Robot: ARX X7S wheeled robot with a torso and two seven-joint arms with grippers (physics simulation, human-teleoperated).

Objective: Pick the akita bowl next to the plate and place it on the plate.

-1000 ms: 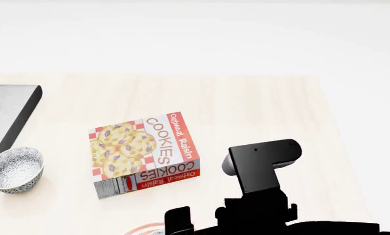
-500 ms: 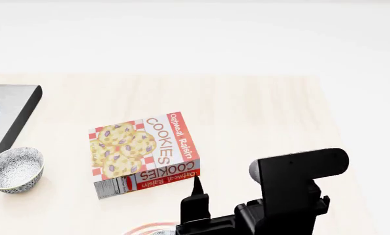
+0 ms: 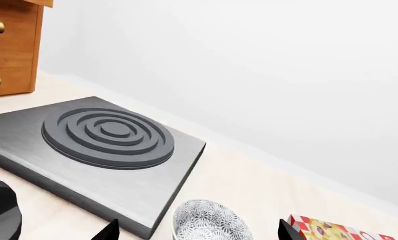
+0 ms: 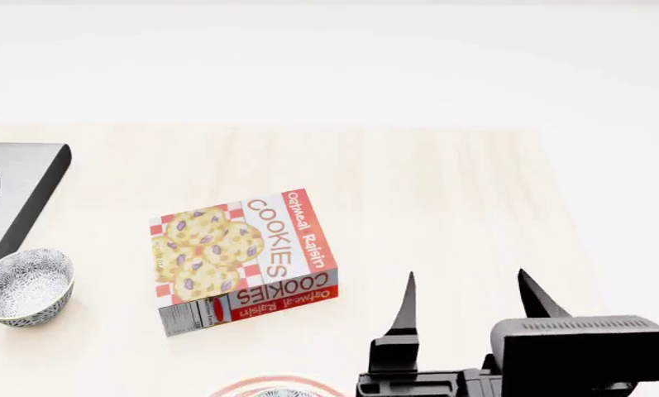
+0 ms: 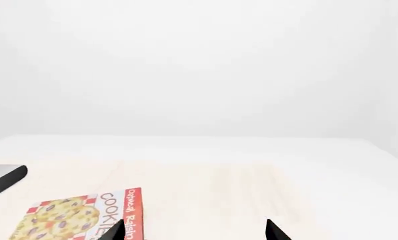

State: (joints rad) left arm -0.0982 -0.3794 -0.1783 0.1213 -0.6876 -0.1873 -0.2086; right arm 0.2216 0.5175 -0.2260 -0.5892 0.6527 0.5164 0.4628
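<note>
A grey-and-white speckled akita bowl [image 4: 24,287] stands upright at the table's left, beside the dark stove plate; the left wrist view has the bowl [image 3: 208,225] close ahead. My left gripper [image 3: 199,235] is open, its two black tips either side of the bowl and apart from it. The red-ringed rim of the plate [image 4: 272,384] shows with a second speckled bowl on it, at the bottom edge of the head view. My right gripper [image 4: 470,298] is open and empty, its fingers pointing away over bare table to the right of the cookie box.
A cookie box [image 4: 244,259] lies flat between bowl and right gripper, and its end shows as the cookie box [image 5: 79,217]. A dark stove plate [image 3: 105,135] with raised rings sits at the left, a wooden drawer cabinet [image 3: 9,45] beyond it. A white wall runs behind the table.
My right arm has swung to the right and turned, so its two fingers now point forward and stand apart. Bowl, box and plate have not moved.
</note>
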